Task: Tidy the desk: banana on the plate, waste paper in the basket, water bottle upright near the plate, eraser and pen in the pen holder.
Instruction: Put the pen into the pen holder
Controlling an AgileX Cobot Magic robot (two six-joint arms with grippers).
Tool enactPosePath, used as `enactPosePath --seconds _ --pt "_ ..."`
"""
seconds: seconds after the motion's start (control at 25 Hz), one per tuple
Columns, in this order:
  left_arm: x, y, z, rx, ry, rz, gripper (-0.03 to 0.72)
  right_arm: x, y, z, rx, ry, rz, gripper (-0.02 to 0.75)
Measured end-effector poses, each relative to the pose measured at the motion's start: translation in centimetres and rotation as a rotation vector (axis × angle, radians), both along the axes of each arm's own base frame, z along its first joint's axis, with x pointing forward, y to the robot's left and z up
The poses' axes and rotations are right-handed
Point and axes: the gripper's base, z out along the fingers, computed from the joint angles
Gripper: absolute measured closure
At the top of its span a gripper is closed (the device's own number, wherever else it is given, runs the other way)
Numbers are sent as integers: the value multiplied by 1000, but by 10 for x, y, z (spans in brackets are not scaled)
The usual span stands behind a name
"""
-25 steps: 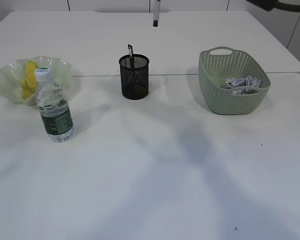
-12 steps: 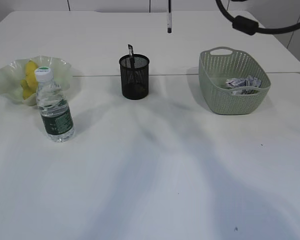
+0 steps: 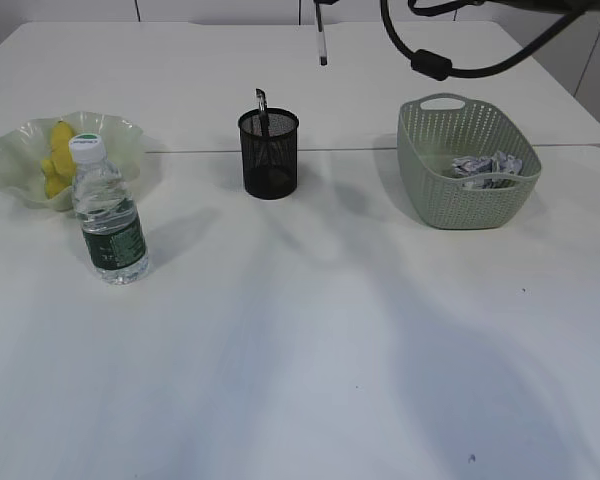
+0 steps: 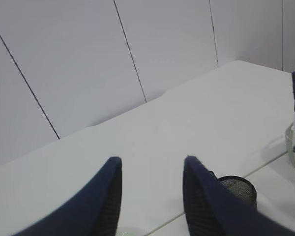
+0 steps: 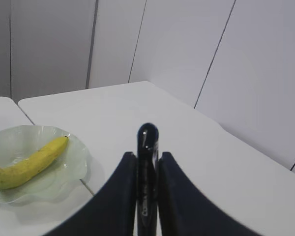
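Right gripper (image 5: pixel 146 189) is clamped on a dark pen (image 5: pixel 147 172), its two fingers pressed against the barrel on either side, the rounded end of the pen standing up between them in the right wrist view. In the exterior view only the lower part of that pen (image 3: pixel 321 40) shows, hanging roughly upright at the far edge of the scene, high above the desk (image 3: pixel 310 340) and a little right of the pen holder (image 3: pixel 269 153). Left gripper (image 4: pixel 150 189) is held aloft with its jaws apart and nothing between them.

Most of the tidying looks done — the banana (image 3: pixel 56 158) lies on the plate (image 3: pixel 120 140) at the far left, the water bottle (image 3: pixel 107 212) stands upright just near of the plate, and the waste paper (image 3: pixel 488 166) sits in the basket (image 3: pixel 467 190) at the right. The mesh cup already has one dark stick-like item standing in it; the eraser cannot be made out anywhere.

So the step in hand seems to be the pen's delivery. The next move calls for bringing the tip left and toward the near side until it hangs over the cup's mouth, lowering it inside the rim — clear of the item already there — and only then letting go.
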Motion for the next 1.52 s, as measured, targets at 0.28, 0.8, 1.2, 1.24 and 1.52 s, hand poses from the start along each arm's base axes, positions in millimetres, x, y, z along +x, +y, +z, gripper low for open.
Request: enactPosePath --seconds 0.28,0.8,1.2,1.24,1.52 --pt "6 -2 -8 9 33 -7 402 31 8 -17 2 -11 -3 645" --pt "11 0 -13 43 41 0 402 71 12 -83 -34 77 -76 645" --pt "12 5 -13 43 42 17 402 93 18 -95 7 60 -82 645" --pt "12 5 -13 43 42 17 402 93 18 -92 14 54 -82 645" --pt "15 4 -18 48 54 16 402 95 18 -69 121 60 -88 645"
